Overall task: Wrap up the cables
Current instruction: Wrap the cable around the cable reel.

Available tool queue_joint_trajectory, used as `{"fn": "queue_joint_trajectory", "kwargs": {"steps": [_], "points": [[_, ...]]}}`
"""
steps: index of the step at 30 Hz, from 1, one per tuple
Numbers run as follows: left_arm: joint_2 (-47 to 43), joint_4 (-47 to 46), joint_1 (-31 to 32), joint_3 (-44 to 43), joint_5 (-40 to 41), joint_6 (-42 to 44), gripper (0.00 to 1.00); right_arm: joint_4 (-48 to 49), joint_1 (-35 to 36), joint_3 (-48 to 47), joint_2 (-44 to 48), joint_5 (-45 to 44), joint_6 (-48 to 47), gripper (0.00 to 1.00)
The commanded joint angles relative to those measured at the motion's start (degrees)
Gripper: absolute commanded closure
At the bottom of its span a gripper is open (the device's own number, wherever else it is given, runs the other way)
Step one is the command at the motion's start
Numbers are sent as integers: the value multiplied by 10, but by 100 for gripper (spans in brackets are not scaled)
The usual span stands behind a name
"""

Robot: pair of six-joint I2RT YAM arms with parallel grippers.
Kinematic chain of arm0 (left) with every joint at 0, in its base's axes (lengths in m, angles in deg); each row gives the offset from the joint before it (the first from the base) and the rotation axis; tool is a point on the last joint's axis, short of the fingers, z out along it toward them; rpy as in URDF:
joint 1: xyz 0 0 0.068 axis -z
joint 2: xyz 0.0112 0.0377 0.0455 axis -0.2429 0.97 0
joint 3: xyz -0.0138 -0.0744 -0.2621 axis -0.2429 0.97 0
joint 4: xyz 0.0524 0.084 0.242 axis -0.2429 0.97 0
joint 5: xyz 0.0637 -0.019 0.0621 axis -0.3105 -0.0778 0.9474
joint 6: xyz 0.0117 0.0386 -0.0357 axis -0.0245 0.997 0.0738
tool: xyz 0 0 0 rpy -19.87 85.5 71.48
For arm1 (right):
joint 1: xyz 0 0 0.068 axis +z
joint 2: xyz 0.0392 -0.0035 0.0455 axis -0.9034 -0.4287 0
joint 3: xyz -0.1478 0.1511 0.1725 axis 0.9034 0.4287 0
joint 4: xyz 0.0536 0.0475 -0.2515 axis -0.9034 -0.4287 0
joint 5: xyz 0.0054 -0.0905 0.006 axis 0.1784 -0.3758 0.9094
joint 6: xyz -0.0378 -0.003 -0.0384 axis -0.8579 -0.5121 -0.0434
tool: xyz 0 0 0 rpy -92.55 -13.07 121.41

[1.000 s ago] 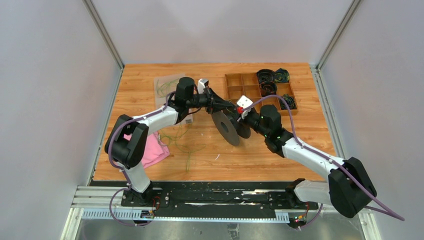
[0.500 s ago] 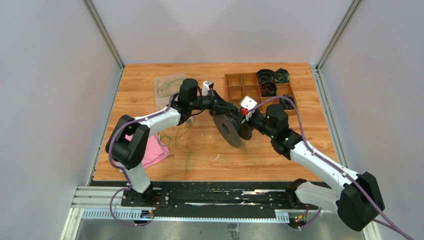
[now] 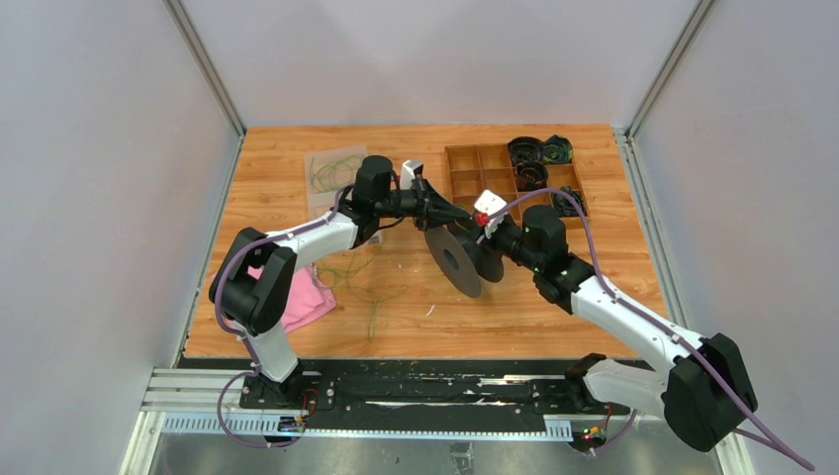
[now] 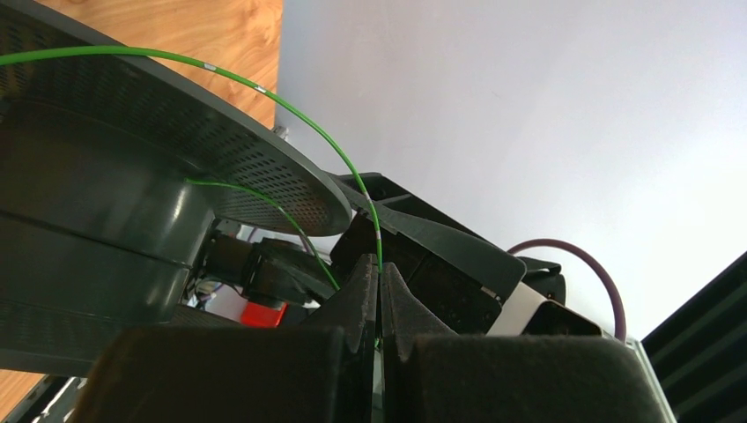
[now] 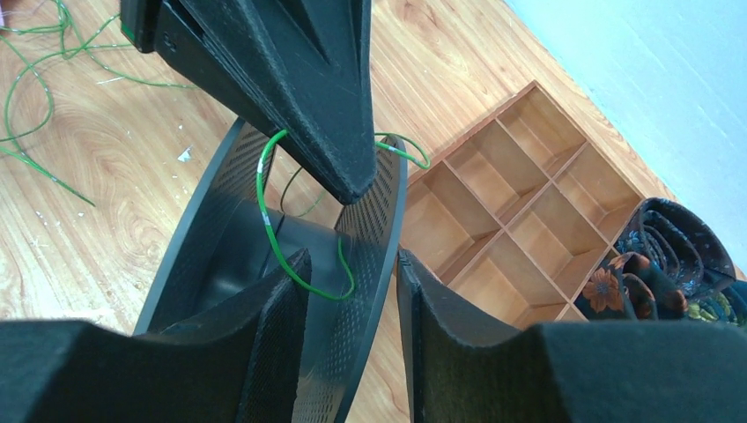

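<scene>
- Support: the spool (image 3: pixel 457 261), black with two flanges, stands on the tabletop (image 3: pixel 554 327) near its middle. It is tilted on edge, evidently so that its core is open to the winding arm.
- No grip on it: the right gripper (image 5: pixel 352 291) has its jaws roughly half open, one finger on each side of a perforated flange. The tabletop carries the spool, so this is judged not to be a clamp on the flange.
- Feed: the left gripper (image 4: pixel 379 280) is fully closed and pinches the cable (image 4: pixel 261 87), a thin green wire, at its fingertips just beside the flange rim.
- Routing: from that pinch the cable arcs over the flange edge to the core, where one slack loop lies. The pinch presumably lets the arm lay turns under tension.
- Reserve: loose cables (image 3: pixel 368 287) lie in open loops left of the tabletop's middle, near a pink cloth (image 3: pixel 302 297) at the left edge.
- Storage: the wooden tray (image 3: pixel 473 163) by the far edge, right of centre, holds dark round items in its right-hand compartments, possibly other spools.
- Assessment: winding is judged barely begun.
</scene>
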Motion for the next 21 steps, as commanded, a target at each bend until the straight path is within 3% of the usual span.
{"fn": "queue_joint_trajectory", "kwargs": {"steps": [1,7,16,21], "points": [[1,-16,3,-10,-9,2,100,25,-6,-1,-15,-24,15,61],[6,-16,3,-11,-9,4,100,39,-3,-2,-25,-34,26,68],[15,-17,3,-13,-7,6,100,30,6,-12,-30,-57,31,93],[23,-28,3,-16,-8,2,100,24,12,-20,-33,-68,32,98]]}}
